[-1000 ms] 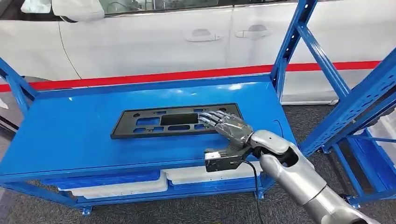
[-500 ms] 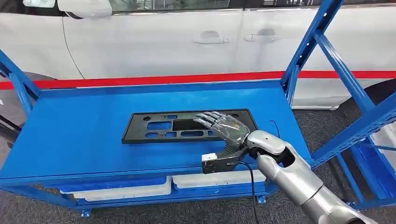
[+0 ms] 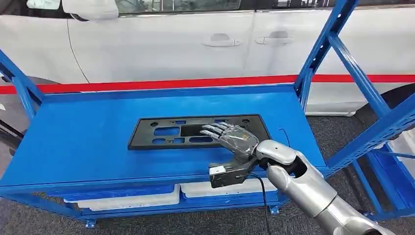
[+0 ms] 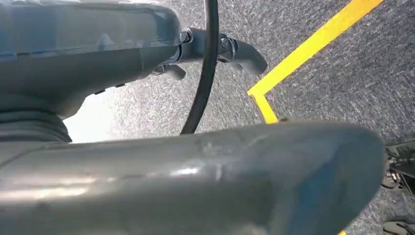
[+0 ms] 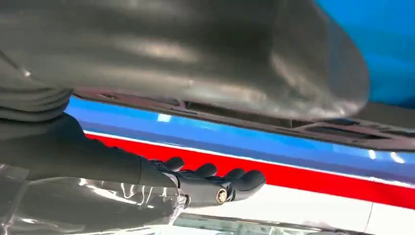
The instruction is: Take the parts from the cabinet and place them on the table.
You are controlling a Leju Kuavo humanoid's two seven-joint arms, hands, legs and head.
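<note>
Black plastic part (image 3: 195,131) lies flat on blue shelf (image 3: 83,142); right hand (image 3: 230,138), fingers spread and holding nothing, hovers over its right end.

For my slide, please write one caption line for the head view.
Robot's right hand hovers over a black plastic panel lying on the blue shelf, with a white car behind.

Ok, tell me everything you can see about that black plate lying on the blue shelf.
The black plate is a flat, long rectangular panel, seemingly matte plastic, with several rectangular cutouts and small round holes near its corners. It lies flat on the blue shelf, roughly centred, its long side parallel to the shelf's front edge. The right hand hovers over its right portion with fingers extended across the cutouts; it is not gripping the plate.
</note>
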